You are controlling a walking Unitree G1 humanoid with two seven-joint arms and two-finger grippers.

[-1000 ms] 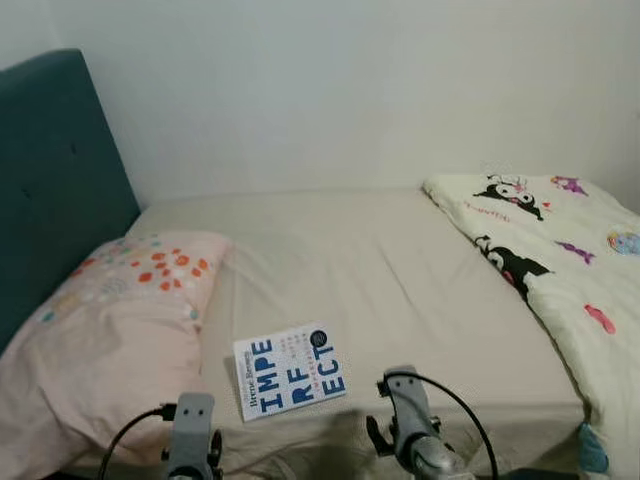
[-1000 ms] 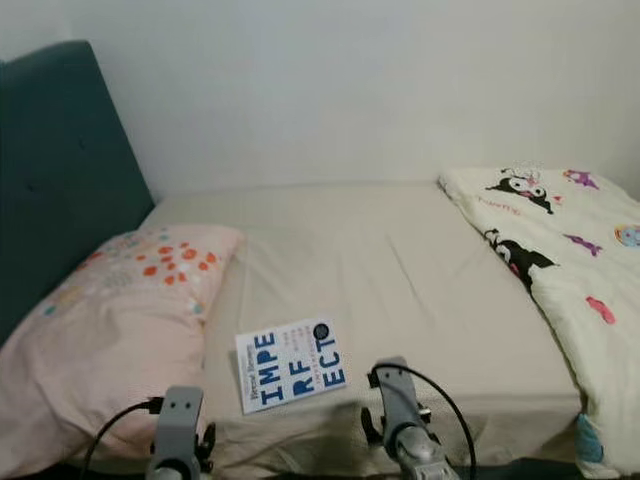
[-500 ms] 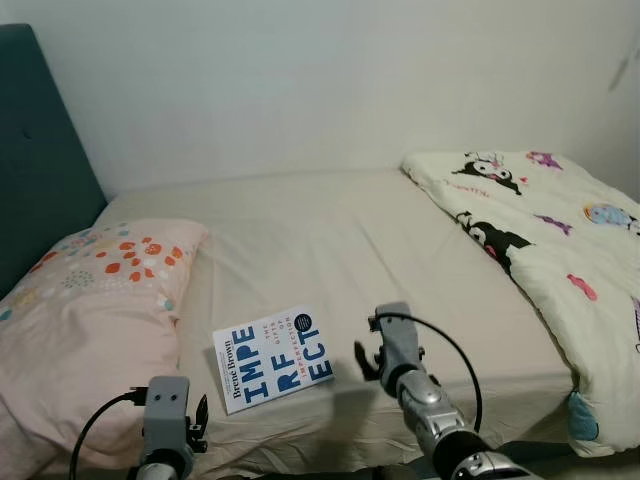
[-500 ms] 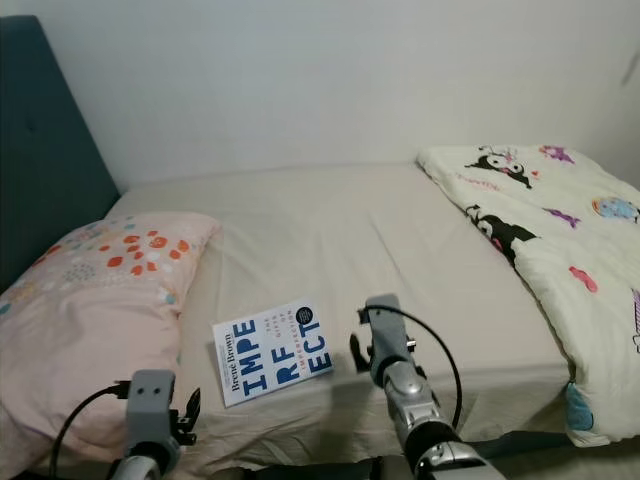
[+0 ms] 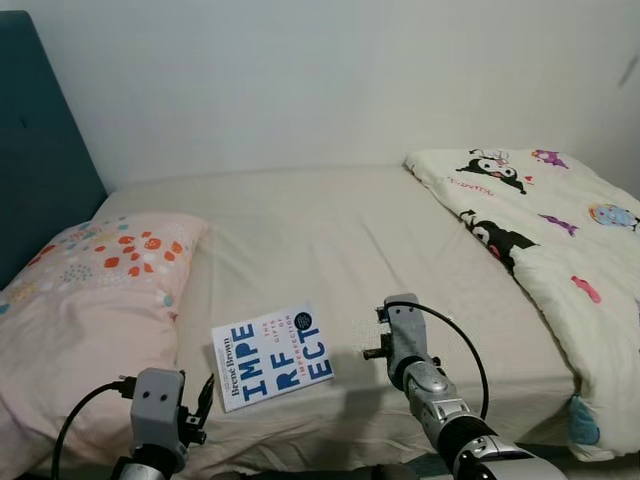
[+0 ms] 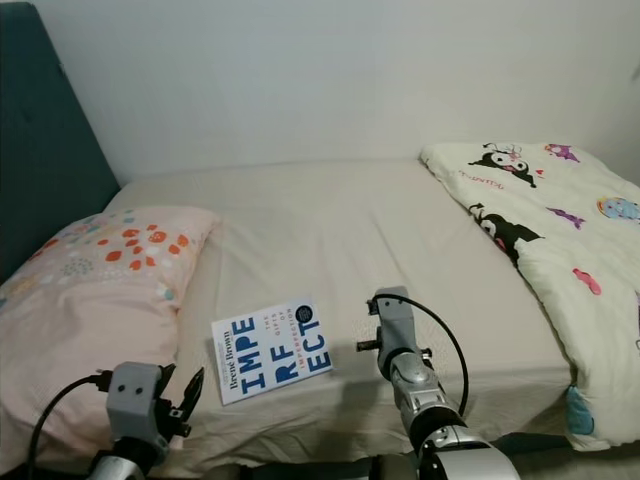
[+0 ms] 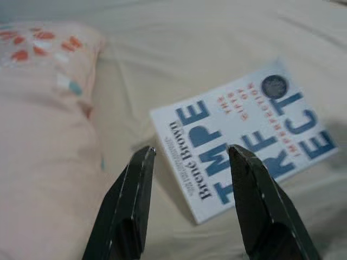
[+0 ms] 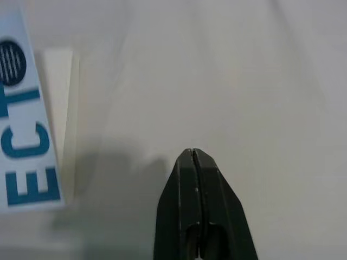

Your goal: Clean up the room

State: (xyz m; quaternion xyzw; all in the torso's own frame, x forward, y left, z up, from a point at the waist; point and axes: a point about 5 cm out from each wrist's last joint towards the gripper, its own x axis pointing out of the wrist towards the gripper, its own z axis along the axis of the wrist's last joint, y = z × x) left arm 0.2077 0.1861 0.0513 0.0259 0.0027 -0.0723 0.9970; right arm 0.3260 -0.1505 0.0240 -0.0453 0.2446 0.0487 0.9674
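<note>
Since half a second ago right gripper (image 8: 193,157) has edged forward over the bed (image 5: 400,250), fingers pressed together, empty, at 3 o'clock of the book (image 5: 272,355). Left gripper (image 7: 187,157) spread apart, aimed at the book's spine. Book lies flat beside pillow (image 5: 90,300); pickup looks imminent.

Soft, even indoor light fills the room, dim and slightly warm, with no glare and mild grain. The head views are fairly sharp. A faint shadow lies on the bed sheet (image 5: 360,385) at 4 o'clock of the book (image 5: 272,356). In the left wrist view the black fingers (image 7: 126,208) are sharp. In the right wrist view a soft shadow spreads beside the right gripper (image 8: 194,162).
</note>
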